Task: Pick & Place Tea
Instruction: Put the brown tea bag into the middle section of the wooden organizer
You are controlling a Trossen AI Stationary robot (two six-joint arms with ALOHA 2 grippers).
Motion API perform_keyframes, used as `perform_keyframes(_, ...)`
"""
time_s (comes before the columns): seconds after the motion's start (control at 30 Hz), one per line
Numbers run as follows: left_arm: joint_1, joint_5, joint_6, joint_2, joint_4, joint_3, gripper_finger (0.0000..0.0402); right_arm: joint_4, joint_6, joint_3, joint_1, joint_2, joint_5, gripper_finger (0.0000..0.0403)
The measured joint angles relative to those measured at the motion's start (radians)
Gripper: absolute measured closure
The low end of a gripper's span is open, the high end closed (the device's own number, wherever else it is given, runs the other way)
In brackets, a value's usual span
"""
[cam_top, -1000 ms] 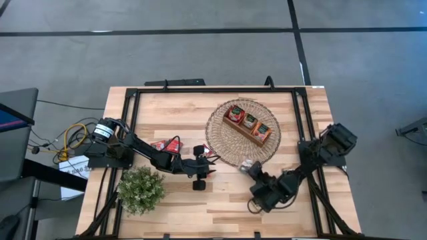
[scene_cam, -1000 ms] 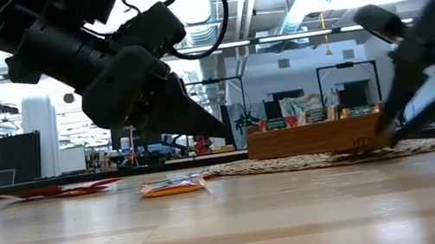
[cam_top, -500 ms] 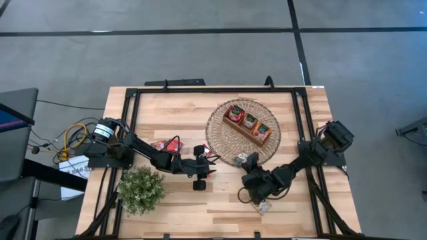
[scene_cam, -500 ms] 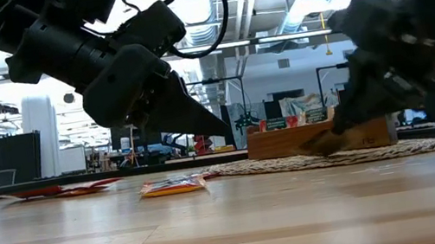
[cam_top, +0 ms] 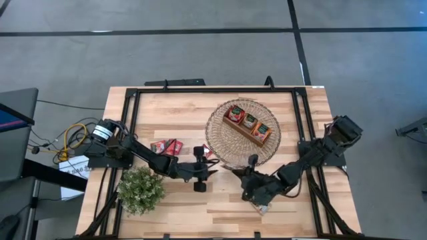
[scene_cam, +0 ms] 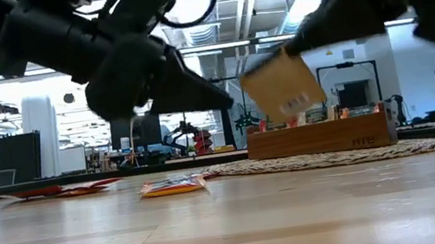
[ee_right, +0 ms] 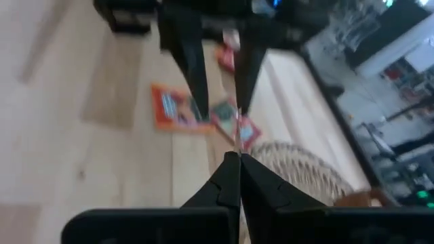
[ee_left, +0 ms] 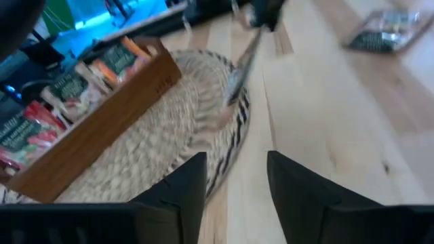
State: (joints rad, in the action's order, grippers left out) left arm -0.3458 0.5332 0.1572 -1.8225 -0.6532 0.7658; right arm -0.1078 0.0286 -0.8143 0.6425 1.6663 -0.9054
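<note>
Plant: bushy green plant [cam_top: 140, 189] near the desk's [cam_top: 173, 207] 7 o'clock corner, out of the work.
Loose tea: red and orange loose sachets [cam_top: 165, 147] lie flat on the desk at about 9 o'clock from the woven mat [cam_top: 220, 137]. One more pale sachet [cam_top: 261, 208] lies by the near edge.
Left end effector: left end effector [ee_left: 236, 166] hangs low just at 3 o'clock of the loose sachets. Its fingers are apart with nothing between them (waiting, by the look of it).
Held tea: held sachet [scene_cam: 282, 87] hangs tilted in the air, clear of the desk, in front of the tray in the low view.
Right end effector: right end effector [ee_right: 234, 159] is closed tight, pinching the held sachet by one edge, at roughly 6 o'clock of the mat.
Tray: wooden tray [cam_top: 248, 125] sits on the mat, all three compartments already showing tea.
Step in hand: carry, I judge (pickup done, placement not yet).
Next move: bring the sachet between the left end effector's open fingers, let them close on it, then release. The thin wrapper may swing or slip.
</note>
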Motion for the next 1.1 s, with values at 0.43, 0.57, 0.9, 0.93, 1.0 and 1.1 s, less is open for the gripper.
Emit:
perform_keyframes(0.43,-0.010,-0.024,-0.037,-0.010,-0.173,0.000,0.0268,-0.343,0.250,0.000,0.024,0.006,0.001,0.0403)
perform_keyframes(0.57,-0.021,-0.026,-0.037,-0.010,-0.188,0.000,0.0321,-0.344,0.250,0.000,0.024,0.007,0.017,0.0403)
perform_keyframes(0.9,-0.035,-0.045,0.020,0.001,-0.137,0.001,0.0399,-0.340,0.325,0.000,0.026,0.007,0.017,0.0401)
perform_keyframes(0.93,-0.035,-0.068,0.016,0.011,-0.103,0.001,0.0399,-0.339,0.371,0.000,0.030,0.007,0.016,0.0396)
perform_keyframes(1.0,-0.033,-0.132,-0.011,0.043,-0.008,0.001,0.0400,-0.324,0.485,-0.003,0.038,0.007,0.010,0.0380)
perform_keyframes(1.1,-0.015,-0.266,-0.072,0.096,0.171,0.020,0.0400,-0.186,0.635,-0.054,0.038,0.007,0.010,0.0341)
